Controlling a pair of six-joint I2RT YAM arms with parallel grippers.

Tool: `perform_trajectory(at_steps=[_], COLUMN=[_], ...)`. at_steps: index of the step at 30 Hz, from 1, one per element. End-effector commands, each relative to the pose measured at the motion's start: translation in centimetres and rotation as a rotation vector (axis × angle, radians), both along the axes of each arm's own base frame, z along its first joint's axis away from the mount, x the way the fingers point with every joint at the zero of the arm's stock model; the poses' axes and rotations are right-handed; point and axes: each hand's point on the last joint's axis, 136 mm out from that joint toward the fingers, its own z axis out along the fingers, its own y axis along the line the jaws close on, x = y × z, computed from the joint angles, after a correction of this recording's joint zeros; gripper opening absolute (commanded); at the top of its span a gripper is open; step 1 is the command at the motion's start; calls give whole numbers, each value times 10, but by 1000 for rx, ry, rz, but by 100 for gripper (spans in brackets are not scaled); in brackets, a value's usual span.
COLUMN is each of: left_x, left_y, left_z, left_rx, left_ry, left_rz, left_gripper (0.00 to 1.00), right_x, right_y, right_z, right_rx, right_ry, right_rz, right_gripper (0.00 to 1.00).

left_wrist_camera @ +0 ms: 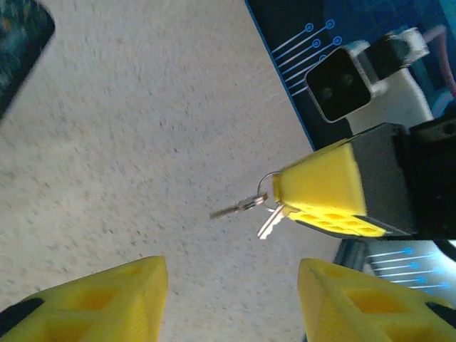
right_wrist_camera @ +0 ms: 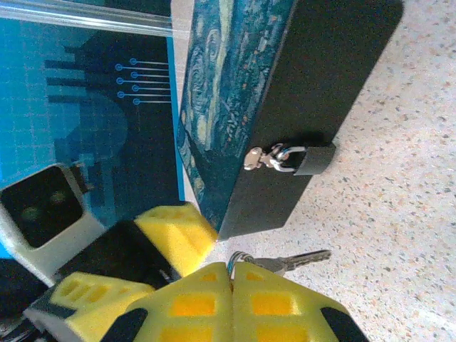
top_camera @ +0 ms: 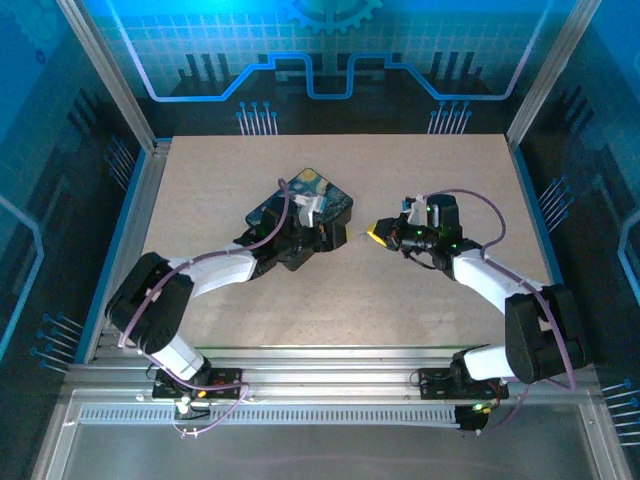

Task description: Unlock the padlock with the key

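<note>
Padlock [right_wrist_camera: 313, 158] hangs on box [right_wrist_camera: 320, 85], right-wrist view; right gripper [right_wrist_camera: 231, 281] clamps key [right_wrist_camera: 299, 259]; left gripper [left_wrist_camera: 231, 299] apart.

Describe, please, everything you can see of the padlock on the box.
The padlock is tiny, with a dark-grey, metal-looking body and a shiny silvery shackle. It lies sideways against the black front wall of the box, with its shackle threaded through the silvery hasp and apparently shut. The hasp and the wall are what touch it. The key is apart from it, not inserted.
</note>
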Motion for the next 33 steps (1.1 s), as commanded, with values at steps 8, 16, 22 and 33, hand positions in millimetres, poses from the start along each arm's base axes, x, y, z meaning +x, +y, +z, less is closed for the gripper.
perform_trajectory(at_steps=[8,16,22,33], left_x=[-3,1,2,5], left_y=[-20,-23,-21,-13], left_z=[5,5,1,1], left_rx=[-172,-202,-196,-195], left_ry=[168,178,182,174], left_rz=[2,-4,5,-23], left_gripper=[49,40,29,0], right_x=[8,10,10,1], right_y=[16,26,29,31], right_z=[2,-4,-6,-9], right_rx=[28,32,36,17], right_ry=[-46,-37,-34,-36], right_rz=[8,24,31,63], right_gripper=[0,0,0,11])
